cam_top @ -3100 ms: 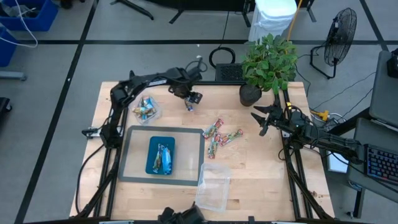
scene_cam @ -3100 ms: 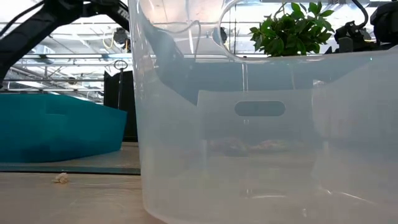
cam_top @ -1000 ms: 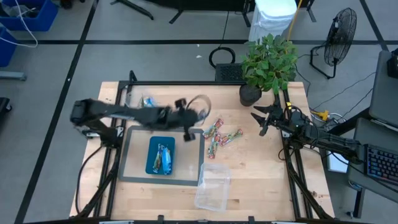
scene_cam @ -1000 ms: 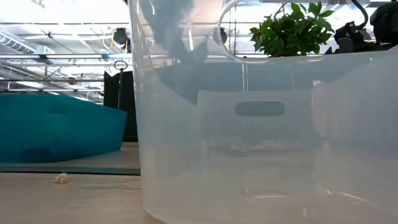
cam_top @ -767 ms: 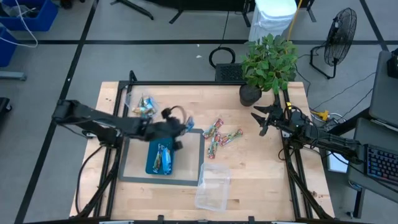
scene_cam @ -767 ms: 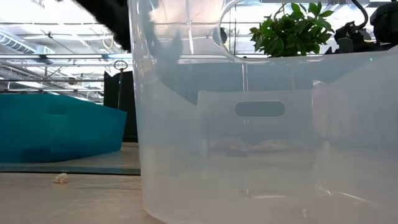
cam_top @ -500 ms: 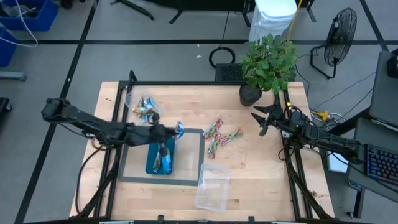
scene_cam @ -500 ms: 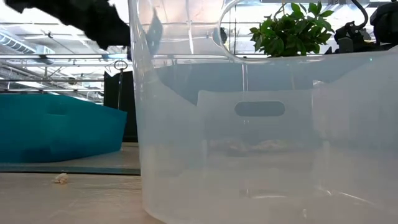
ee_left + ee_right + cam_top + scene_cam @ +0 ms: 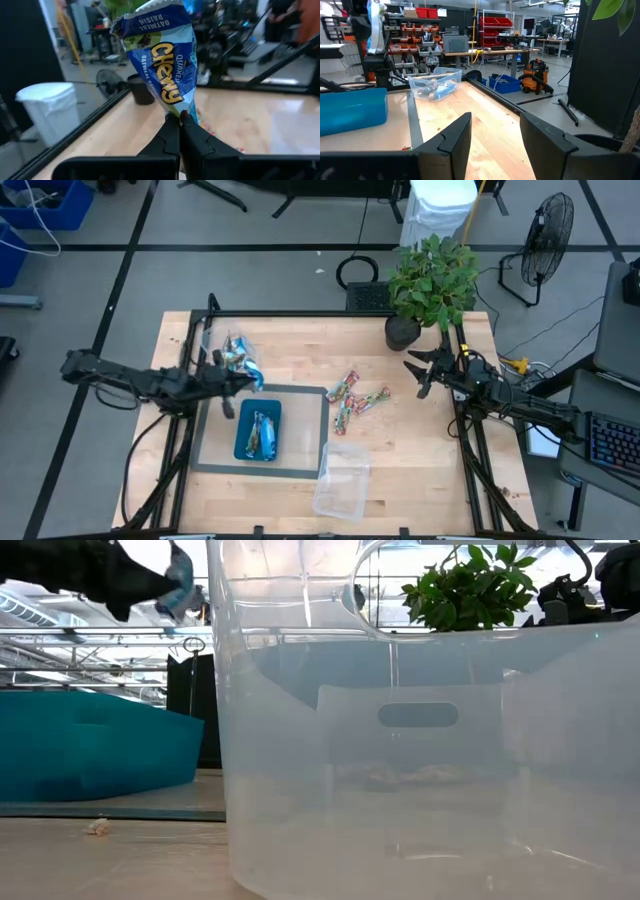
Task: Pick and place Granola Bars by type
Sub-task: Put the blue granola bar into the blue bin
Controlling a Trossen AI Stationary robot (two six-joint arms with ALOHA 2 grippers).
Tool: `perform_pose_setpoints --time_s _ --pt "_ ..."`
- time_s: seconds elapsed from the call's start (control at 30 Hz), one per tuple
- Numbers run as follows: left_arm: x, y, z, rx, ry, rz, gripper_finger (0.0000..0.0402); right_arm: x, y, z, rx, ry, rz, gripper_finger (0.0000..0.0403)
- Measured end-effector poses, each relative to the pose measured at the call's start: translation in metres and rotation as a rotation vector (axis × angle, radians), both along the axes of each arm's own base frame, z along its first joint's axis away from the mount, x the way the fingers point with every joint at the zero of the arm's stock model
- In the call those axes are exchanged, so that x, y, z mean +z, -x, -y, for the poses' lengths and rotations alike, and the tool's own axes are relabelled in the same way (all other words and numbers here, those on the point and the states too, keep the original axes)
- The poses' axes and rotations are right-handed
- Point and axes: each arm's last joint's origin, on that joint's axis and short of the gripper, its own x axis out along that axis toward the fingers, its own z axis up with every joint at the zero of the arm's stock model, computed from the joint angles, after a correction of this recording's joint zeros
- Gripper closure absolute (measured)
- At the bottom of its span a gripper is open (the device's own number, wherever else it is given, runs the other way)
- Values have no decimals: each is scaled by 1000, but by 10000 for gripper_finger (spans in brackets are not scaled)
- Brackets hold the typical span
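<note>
The blue foil-wrapped granola bar held aloft looks light and thin, its shiny wrapper crinkly and probably slippery. The crimped seam at either end is likely the safest place to take hold, since it is flat and gives little. A squeeze across the middle could crush the bar inside.

That is how the left hand has it: its two dark fingers are pressed almost together on the bar's lower end, and the rest of the wrapper stands free above them. In the overhead frame this left hand sits left of centre, above the wooden surface. It is just beside the upper left corner of the grey mat and near the teal rectangular tray, which already has a few bars in it. In the table-level frame the same bar shows as a blue scrap in the upper left, well clear of the surface.

The clear plastic tub in the upper left of the overhead frame holds several bars. A loose scatter of red-green multicoloured bars lies on the surface right of centre, and a second clear tub, apparently empty, sits low in the frame.

The right hand waits at the right edge of the surface beside the potted green plant. Its fingers are partly open with nothing between them.
</note>
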Motion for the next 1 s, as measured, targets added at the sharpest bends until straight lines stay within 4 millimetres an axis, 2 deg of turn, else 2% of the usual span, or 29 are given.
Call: perform_pose_setpoints --time_s 0.17,0.37,0.47,0.73,0.9,1.0 --pt "10 21 -2 -69 44 62 399 0 0 0 0 0 0 243" --pt "31 46 -8 -62 18 122 400 0 0 0 0 0 0 243" --pt "32 53 -9 -91 12 132 400 0 0 0 0 0 0 243" --pt "4 48 -8 -76 37 115 400 0 0 0 0 0 0 243" --pt "-17 37 -2 -190 61 195 400 0 0 0 0 0 0 243" --pt "-34 33 0 -247 152 219 401 0 0 0 0 0 0 243"
